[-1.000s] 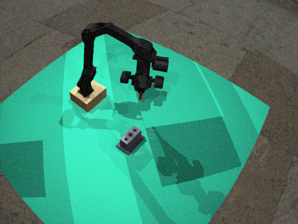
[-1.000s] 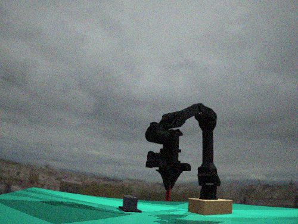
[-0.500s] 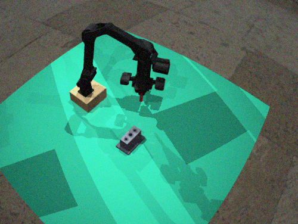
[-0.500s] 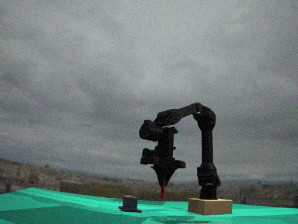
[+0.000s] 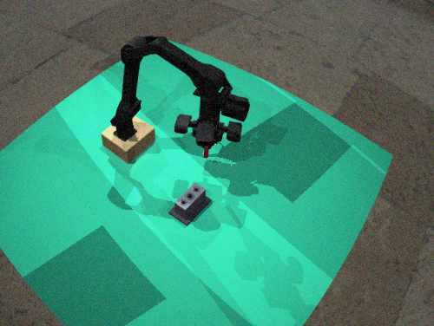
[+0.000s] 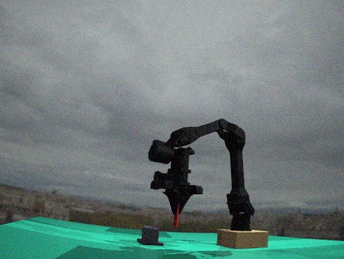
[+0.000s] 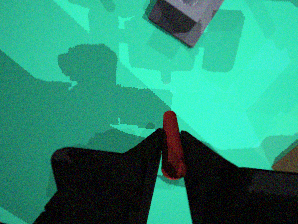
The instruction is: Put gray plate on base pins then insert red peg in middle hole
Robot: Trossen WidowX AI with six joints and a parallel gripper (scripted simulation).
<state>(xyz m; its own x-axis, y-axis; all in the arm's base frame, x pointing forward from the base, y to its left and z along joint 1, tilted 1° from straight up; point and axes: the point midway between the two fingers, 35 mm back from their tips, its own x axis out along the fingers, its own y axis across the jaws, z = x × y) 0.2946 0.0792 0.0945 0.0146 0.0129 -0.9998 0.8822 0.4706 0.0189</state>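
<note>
My gripper (image 5: 207,146) (image 6: 177,207) (image 7: 171,134) is shut on the red peg (image 5: 206,152) (image 6: 177,215) (image 7: 171,142). The peg hangs upright from the fingertips, well above the green surface. The gray plate (image 5: 191,196) (image 6: 150,233) (image 7: 186,17) lies flat on the dark base (image 5: 180,218) (image 6: 151,243), with three holes showing in its top in the top view. The gripper is off to one side of the plate, not over it. In the wrist view the plate shows at the top edge, ahead of the peg.
The arm stands on a tan wooden block (image 5: 128,140) (image 6: 242,238), whose corner shows in the wrist view (image 7: 287,161). The green mat (image 5: 65,195) ends in brown ground on all sides.
</note>
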